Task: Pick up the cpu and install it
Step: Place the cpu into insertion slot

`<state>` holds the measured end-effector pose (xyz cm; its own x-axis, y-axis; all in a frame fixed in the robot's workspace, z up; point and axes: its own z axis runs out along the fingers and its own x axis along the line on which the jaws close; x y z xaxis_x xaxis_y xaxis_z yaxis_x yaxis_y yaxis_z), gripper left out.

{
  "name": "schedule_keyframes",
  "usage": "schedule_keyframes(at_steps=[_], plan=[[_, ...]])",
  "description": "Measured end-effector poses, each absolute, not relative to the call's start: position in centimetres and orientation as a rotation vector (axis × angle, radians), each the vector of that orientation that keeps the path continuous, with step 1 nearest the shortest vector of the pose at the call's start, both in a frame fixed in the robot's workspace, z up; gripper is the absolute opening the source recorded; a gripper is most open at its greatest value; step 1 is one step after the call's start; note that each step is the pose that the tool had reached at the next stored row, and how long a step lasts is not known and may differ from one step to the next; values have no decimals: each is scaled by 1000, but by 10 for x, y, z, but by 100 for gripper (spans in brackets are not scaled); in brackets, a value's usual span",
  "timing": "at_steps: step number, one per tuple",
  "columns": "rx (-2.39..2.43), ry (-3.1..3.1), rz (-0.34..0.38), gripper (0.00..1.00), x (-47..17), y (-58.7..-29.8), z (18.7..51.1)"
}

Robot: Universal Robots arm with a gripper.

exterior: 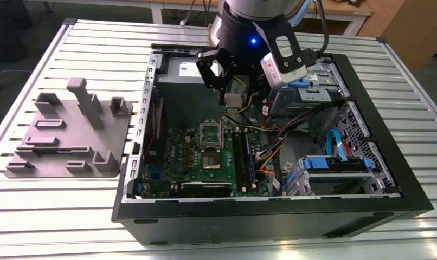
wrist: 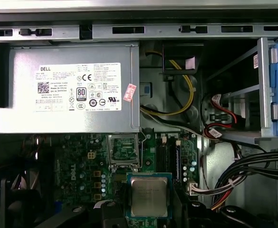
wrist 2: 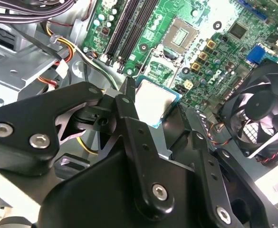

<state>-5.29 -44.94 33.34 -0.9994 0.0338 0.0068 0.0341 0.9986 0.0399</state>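
The cpu [wrist: 149, 195], a small square chip with a silvery top and pale edge, sits between my gripper's [wrist: 149, 205] two black fingers, which are shut on it. The second wrist view shows the same cpu [wrist 2: 154, 102] clamped by the gripper [wrist 2: 155, 99] above the green motherboard [wrist 2: 210, 61]. In the exterior view the gripper [exterior: 230, 93] hangs inside the open computer case, over the far part of the board beside the grey power supply [exterior: 186, 70]. The open socket [exterior: 210, 160] with its raised silver frame [exterior: 210, 132] lies below and nearer the case's front; it also shows as the socket [wrist: 123, 148].
The black case walls [exterior: 276, 216] ring the work area. Memory slots [exterior: 244, 157], bundled cables [exterior: 298, 130] and blue drive bays [exterior: 334, 162] crowd the exterior view's right. A black fan [wrist 2: 262, 118] sits near the board. A grey fixture plate [exterior: 66, 135] lies on the slatted table.
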Motion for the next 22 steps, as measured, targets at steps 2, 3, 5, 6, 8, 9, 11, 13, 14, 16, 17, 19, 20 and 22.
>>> schedule_keyframes(at_steps=[2, 3, 5, 6, 8, 9, 11, 13, 14, 16, 17, 19, 20, 22], plan=[[-53, -3134, -63, 47, -53, -449, 332], [-53, -3134, -63, 47, -53, -449, 332], [-53, -3135, -63, 47, -53, -450, 332], [-53, -3134, -63, 47, -53, -450, 332], [-53, -3134, -63, 47, -53, -451, 331], [-53, -3134, -63, 47, -53, -451, 331], [-53, -3134, -63, 47, -53, -452, 330], [-53, -3134, -63, 47, -53, -452, 329], [-53, -3134, -63, 47, -53, -453, 328], [-53, -3134, -63, 47, -53, -454, 326], [-53, -3134, -63, 47, -53, -455, 326], [-53, -3134, -63, 47, -53, -456, 324], [-53, -3134, -63, 47, -53, -456, 324], [-53, -3134, -63, 47, -53, -456, 324]])
